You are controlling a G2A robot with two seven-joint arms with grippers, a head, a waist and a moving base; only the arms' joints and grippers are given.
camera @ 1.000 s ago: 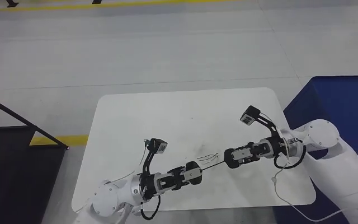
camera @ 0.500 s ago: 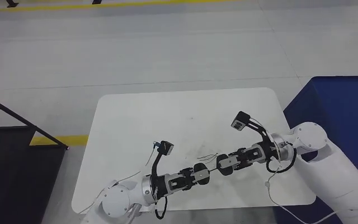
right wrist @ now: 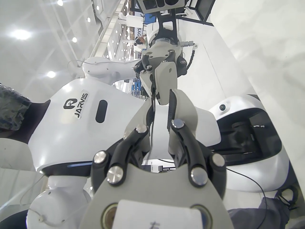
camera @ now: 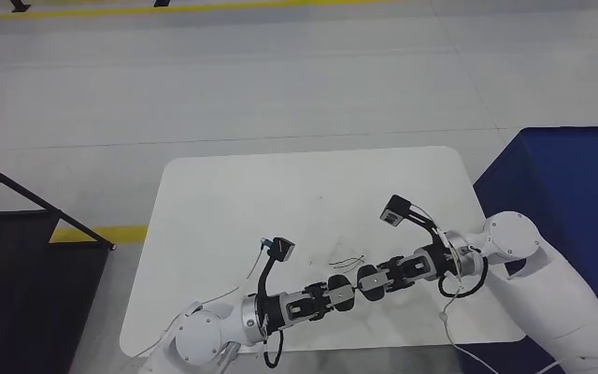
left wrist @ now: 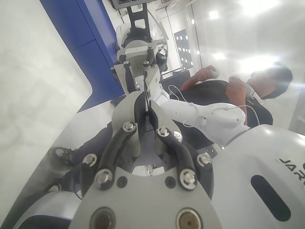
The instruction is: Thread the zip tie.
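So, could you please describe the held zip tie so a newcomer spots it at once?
Above the white table, the left end effector and right end effector sit tip to tip. The zip tie is the thin black strip between them, unlike the loose strands lying flat beyond.

Our glossy white arm shells (camera: 512, 245) have black joints (camera: 273, 310); behind the left claw (left wrist: 145, 101), silver screws (left wrist: 129, 126) pin curved black links (left wrist: 112, 144); thin white cables (left wrist: 190, 103) trail.

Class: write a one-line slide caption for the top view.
Over the white table, the left gripper and right gripper face tip to tip beside loose zip ties.
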